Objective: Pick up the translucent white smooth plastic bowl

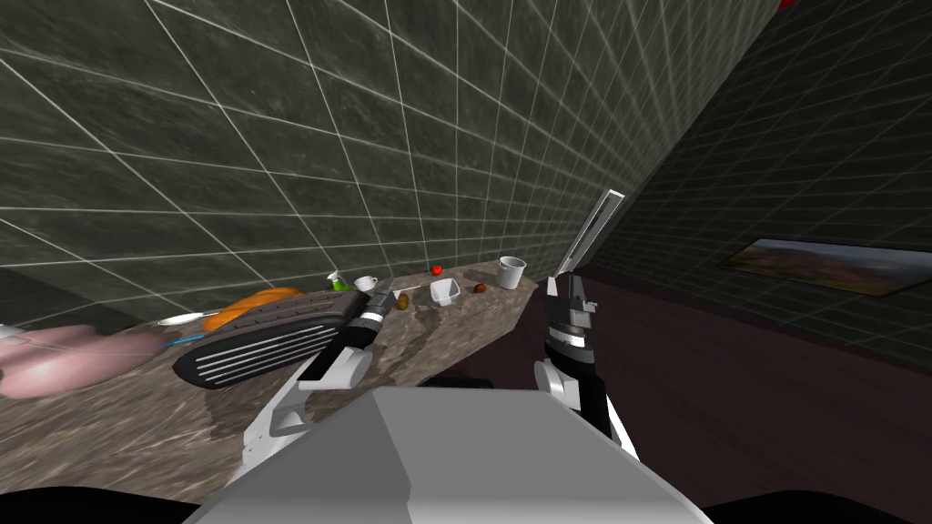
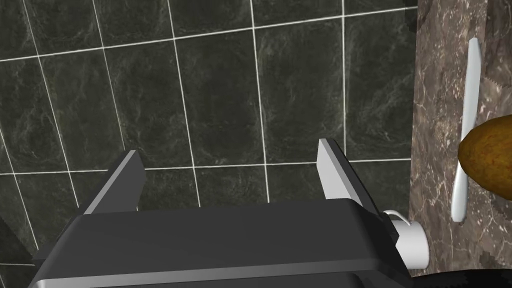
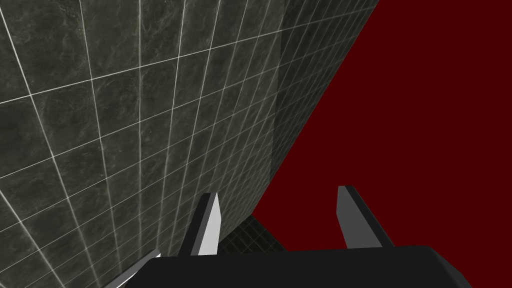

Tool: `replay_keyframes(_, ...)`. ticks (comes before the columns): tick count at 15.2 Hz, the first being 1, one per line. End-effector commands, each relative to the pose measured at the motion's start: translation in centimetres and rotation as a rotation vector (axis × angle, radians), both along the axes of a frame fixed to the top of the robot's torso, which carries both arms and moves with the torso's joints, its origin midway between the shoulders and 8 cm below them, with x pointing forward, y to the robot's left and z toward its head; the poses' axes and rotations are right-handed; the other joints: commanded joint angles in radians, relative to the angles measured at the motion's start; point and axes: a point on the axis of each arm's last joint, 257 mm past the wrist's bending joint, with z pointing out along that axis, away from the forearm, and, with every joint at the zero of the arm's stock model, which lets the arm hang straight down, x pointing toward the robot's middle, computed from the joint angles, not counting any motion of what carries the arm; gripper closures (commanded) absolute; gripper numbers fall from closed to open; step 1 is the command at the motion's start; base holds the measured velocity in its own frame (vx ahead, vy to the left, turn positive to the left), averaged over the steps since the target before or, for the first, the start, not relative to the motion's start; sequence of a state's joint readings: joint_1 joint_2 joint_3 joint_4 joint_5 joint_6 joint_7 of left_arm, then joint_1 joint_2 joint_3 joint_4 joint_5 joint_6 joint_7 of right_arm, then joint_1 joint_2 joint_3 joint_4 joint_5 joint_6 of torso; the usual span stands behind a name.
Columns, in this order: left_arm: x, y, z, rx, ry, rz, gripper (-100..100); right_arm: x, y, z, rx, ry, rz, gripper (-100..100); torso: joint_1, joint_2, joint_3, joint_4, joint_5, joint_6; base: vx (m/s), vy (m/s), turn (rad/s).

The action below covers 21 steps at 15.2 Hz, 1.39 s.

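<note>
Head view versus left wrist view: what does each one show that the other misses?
Head view: the white bowl, a grey cup, a small red thing, a dark slatted appliance, and the right gripper raised beside the counter. Left wrist view: the left gripper close up, open and empty. Both: the counter, the dark tiled wall, a brown rounded thing and a thin white utensil.

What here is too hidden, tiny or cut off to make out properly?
White bowl, head view: too small and far to tell whether anything lies in it.
Brown round thing, left wrist view: cut off by the picture's edge.
White cup, left wrist view: mostly behind the dark body of the left gripper.
Pink thing, head view: blurred and cut by the edge; cannot name it.
</note>
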<state>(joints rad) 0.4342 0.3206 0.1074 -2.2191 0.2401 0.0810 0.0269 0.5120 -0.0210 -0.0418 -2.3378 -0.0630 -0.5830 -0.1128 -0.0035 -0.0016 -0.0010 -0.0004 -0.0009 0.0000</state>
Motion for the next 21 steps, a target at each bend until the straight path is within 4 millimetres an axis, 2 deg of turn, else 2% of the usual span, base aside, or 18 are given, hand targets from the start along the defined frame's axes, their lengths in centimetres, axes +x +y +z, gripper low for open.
replay_keyframes(1,0.3,0.9,-0.5,-0.007,0.038,0.007,-100,0.0,0.0,0.0,0.0,0.0,0.0,0,0.0,0.0,0.0,0.0,0.0,0.0,0.022,-0.047,-0.022)
replay_keyframes(7,0.6,2.0,-2.4,-0.02,0.129,0.023,-100,0.0,0.0,0.0,0.0,0.0,0.0,0,-0.002,0.0,0.0,0.0,0.0,0.0,0.023,-0.064,-0.009)
replay_keyframes(8,0.7,2.9,-2.4,-0.029,0.147,0.029,-100,0.0,0.0,0.0,0.0,0.0,0.0,0,0.0,0.0,0.0,0.0,0.0,0.0,0.024,-0.057,-0.023)
replay_keyframes(11,0.7,3.0,-3.5,-0.031,0.188,0.036,-100,0.0,0.0,0.0,0.0,0.0,0.0,0,-0.001,0.0,0.0,0.0,0.0,0.0,0.025,-0.054,-0.006)
replay_keyframes(12,0.9,3.9,-3.5,-0.042,0.208,0.043,-100,0.0,0.0,0.0,0.0,0.0,0.0,0,0.0,0.0,0.0,0.0,0.0,0.0,0.025,-0.058,-0.022)
replay_keyframes(15,0.8,4.1,-4.5,-0.045,0.247,0.05,-100,0.0,0.0,0.0,0.0,0.0,0.0,0,-0.002,0.0,0.0,0.0,0.0,0.0,0.023,-0.063,-0.006)
replay_keyframes(16,0.9,5.0,-4.5,-0.057,0.266,0.058,-100,0.0,0.0,0.0,0.0,0.0,0.0,0,0.0,0.0,0.0,0.0,0.0,0.0,0.028,-0.058,-0.02)
replay_keyframes(19,0.7,5.1,-5.6,-0.059,0.306,0.065,-100,0.0,0.0,0.0,0.0,0.0,0.0,0,-0.001,0.0,0.0,0.0,0.0,0.0,0.022,-0.06,-0.006)
replay_keyframes(20,0.8,6.0,-5.5,-0.073,0.325,0.074,-100,0.0,0.0,0.0,0.0,0.0,0.0,0,0.0,0.0,0.0,0.0,0.0,0.0,0.012,-0.051,-0.019)
replay_keyframes(21,0.7,6.1,-5.9,-0.074,0.342,0.077,-100,0.0,0.0,0.0,0.0,0.0,0.0,0,0.0,0.0,0.0,0.0,0.0,0.0,0.019,-0.067,-0.022)
